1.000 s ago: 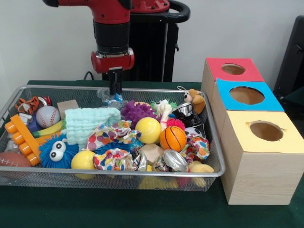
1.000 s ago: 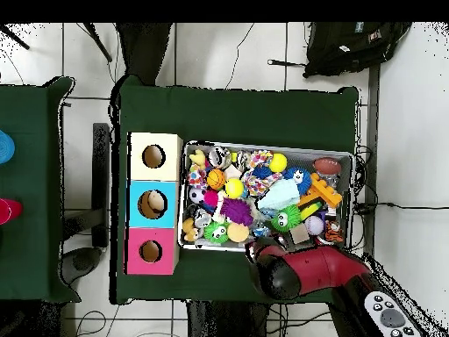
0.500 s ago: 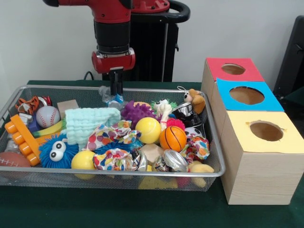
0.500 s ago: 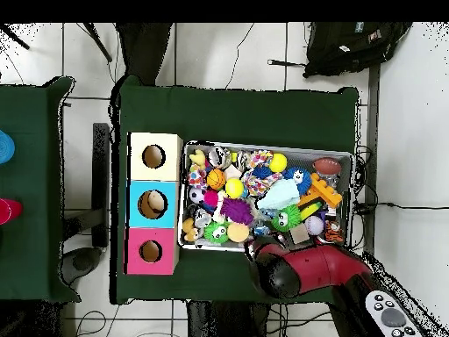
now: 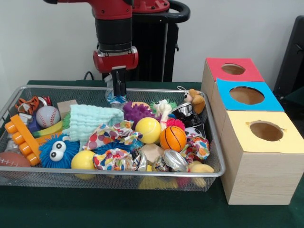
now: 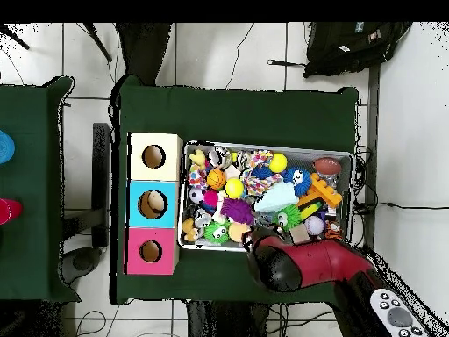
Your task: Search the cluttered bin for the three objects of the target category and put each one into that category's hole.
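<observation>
You see one wire bin (image 5: 216,142), three boxes.
Two yellow balls (image 5: 148,129), one basketball (image 5: 173,138); gripper (image 5: 118,91) pinches a crinkly wrapper (image 5: 115,98).

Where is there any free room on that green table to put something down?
Bare green cloth lies in front of the wire bin, and in the overhead view beyond the bin and the three boxes. The bin itself is packed with toys, edge to edge.

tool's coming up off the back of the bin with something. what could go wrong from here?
The tool seems to pinch a small crinkly clear item around its middle; the hold could still slip. The item hangs just above the mint cloth and purple spiky ball, so it might snag them. Its category is unclear, risking the wrong hole.
</observation>
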You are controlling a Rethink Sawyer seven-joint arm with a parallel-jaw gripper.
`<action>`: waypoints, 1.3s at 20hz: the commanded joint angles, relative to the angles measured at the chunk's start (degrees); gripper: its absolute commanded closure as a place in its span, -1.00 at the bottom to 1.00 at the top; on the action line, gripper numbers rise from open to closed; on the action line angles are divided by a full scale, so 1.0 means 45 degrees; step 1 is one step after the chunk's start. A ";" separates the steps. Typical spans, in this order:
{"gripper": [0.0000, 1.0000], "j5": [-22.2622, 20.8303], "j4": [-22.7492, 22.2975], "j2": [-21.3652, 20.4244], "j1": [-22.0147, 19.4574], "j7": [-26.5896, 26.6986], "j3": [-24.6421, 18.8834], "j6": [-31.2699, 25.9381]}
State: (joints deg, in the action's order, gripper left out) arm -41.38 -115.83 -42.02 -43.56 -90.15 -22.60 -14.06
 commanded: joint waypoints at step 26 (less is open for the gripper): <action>-1.00 0.1553 0.0036 -0.1522 -0.0068 0.0136 -0.1322 -0.1618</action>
State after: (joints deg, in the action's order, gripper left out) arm -33.56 -115.88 -48.87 -43.41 -90.15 -26.89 -17.15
